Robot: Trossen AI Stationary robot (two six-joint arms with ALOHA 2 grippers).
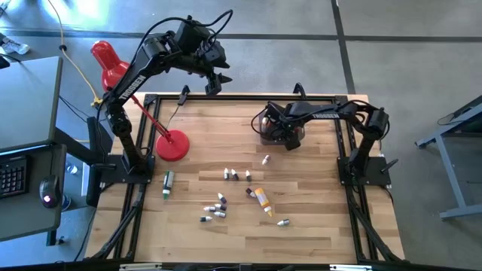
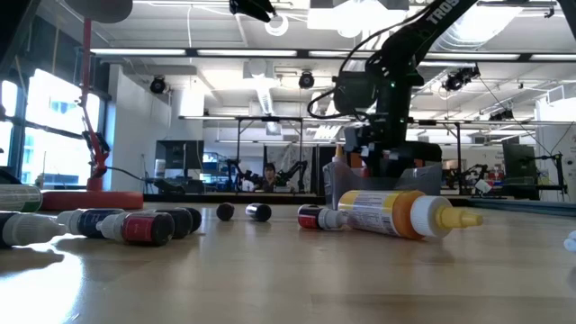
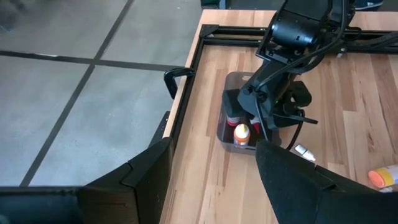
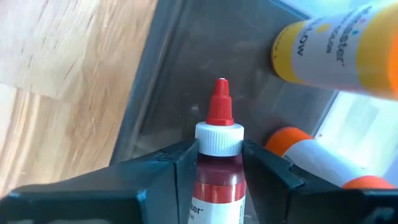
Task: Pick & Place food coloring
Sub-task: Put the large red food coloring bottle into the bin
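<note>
The right gripper [image 4: 219, 165] is reaching down into the grey rectangular plastic tub [image 1: 265, 129], its fingers pinching a red-capped food coloring bottle [image 4: 217, 149]. The left gripper [image 1: 216, 81], fingers spread, is hovering raised beyond the table's far edge.

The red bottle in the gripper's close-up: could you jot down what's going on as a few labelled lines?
held item: red bottle, red pointed cap, between the right gripper fingers
location: over the grey tub at the table's far side
already in tub: yellow bottle, orange-capped bottle
still on table: small bottles, large yellow bottle
left gripper: open, raised beyond the far edge
</note>
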